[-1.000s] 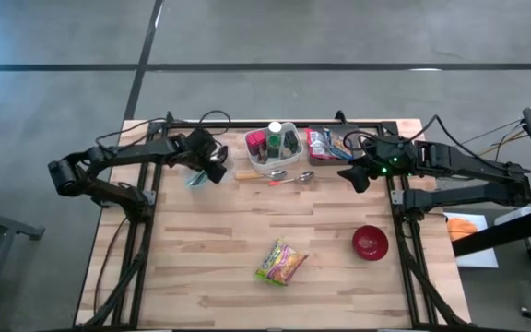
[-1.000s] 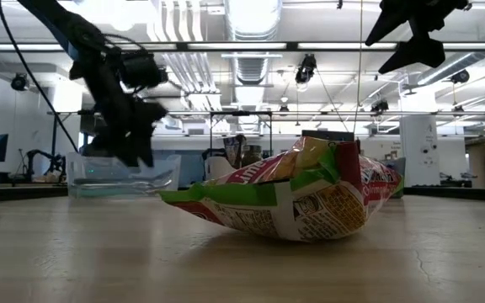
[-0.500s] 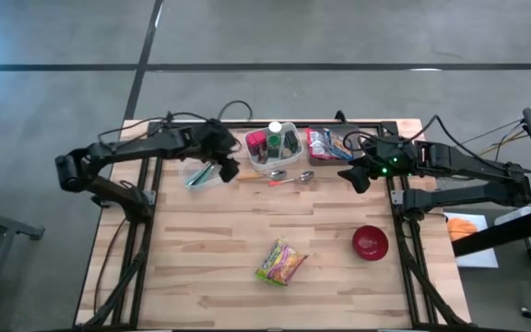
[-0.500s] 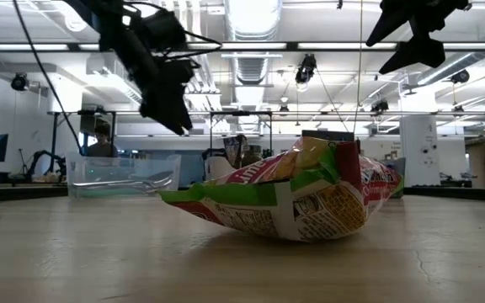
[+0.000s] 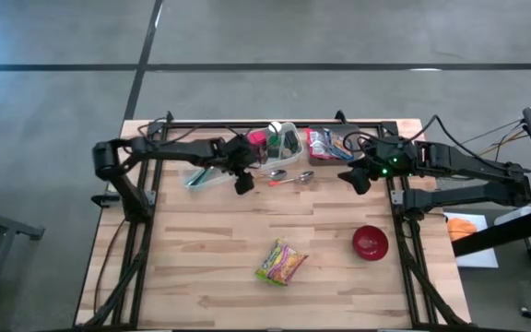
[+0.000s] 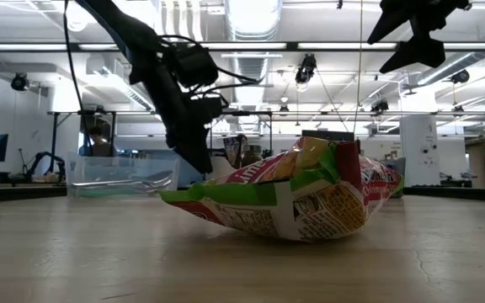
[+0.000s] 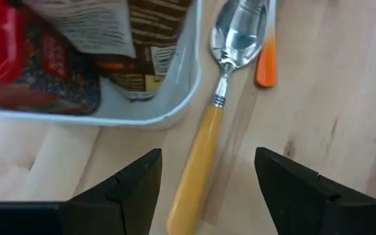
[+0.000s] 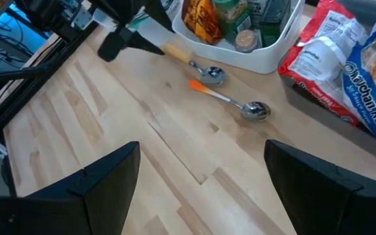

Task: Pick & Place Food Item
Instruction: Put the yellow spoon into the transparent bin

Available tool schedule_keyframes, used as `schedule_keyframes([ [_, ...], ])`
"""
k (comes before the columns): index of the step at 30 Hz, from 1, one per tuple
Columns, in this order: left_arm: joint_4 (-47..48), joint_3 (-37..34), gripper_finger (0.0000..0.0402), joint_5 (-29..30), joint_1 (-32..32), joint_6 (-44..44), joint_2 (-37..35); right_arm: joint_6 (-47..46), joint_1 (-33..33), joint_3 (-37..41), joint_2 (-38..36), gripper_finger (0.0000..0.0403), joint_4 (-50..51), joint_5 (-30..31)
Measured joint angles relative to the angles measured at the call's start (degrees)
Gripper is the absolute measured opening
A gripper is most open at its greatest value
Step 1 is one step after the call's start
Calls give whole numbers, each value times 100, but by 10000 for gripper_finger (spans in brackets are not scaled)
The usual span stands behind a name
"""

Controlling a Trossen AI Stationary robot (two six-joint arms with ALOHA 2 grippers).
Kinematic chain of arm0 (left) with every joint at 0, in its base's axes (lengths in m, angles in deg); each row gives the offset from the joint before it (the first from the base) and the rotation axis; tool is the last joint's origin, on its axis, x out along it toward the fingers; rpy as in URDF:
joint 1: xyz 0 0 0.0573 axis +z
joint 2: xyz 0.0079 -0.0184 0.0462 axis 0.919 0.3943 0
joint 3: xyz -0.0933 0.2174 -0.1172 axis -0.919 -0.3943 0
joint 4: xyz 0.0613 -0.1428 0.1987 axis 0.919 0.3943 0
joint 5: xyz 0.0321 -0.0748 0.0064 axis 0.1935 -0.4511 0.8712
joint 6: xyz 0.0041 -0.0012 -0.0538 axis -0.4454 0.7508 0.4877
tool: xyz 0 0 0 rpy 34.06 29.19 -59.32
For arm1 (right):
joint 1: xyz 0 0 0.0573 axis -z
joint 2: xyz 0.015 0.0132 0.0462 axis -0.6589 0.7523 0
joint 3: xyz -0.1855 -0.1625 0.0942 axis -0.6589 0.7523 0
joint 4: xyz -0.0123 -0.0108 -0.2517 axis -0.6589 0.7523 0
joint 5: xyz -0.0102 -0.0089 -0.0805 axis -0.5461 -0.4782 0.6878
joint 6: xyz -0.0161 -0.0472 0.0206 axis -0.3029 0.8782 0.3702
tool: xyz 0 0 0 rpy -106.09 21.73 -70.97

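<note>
The food item, a green, yellow and red snack packet [image 5: 281, 262], lies flat on the wooden table near its front middle and fills the low view [image 6: 301, 202]. A red bowl [image 5: 370, 243] stands to its right. My left gripper [image 5: 243, 182] hangs open at the back, pointing steeply down. In its wrist view the gripper [image 7: 207, 189] has one finger on each side of a yellow-handled spoon [image 7: 198, 163] without touching it. My right gripper [image 5: 358, 177] waits open, high over the back right, with nothing between its fingers [image 8: 201, 189].
A white bin [image 5: 275, 148] of bottles and packets and a tray of snack bags [image 5: 325, 145] stand at the back. A clear container [image 5: 206, 175] sits to their left. Two spoons [image 5: 289, 177] lie in front of the bin. Bare wood stretches around the packet.
My left gripper has swung from over the clear container toward the table's right, past the container, to the yellow spoon handle in front of the white bin. It has rolled about its own axis. Nothing on the table has moved.
</note>
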Motion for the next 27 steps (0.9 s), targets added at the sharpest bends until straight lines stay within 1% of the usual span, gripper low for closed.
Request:
schedule_keyframes([
  [3, -89, 2, 248, -15, 0, -384, 133, 3, -23, -1, 0, 322, 0, -19],
  [6, -94, 2, 248, -17, 0, -541, 210, 3, -57, -1, 0, 322, 1, -20],
  [13, -155, 0, 248, -18, -82, -1233, 222, 5, -80, -1, 0, 322, 1, -19],
  [18, -159, 4, 244, -93, -278, -1807, 220, 3, -80, -1, 0, 322, 0, -25],
  [20, -159, 4, 243, -125, -347, -1831, 220, -2, -80, -1, 0, 322, 0, -45],
  [22, -159, 4, 243, -96, -369, -1633, 220, -15, -91, -1, 0, 322, 0, -46],
  [27, -55, 11, 243, 240, -358, -1291, 349, -15, -117, -1, 0, 322, 0, -65],
])
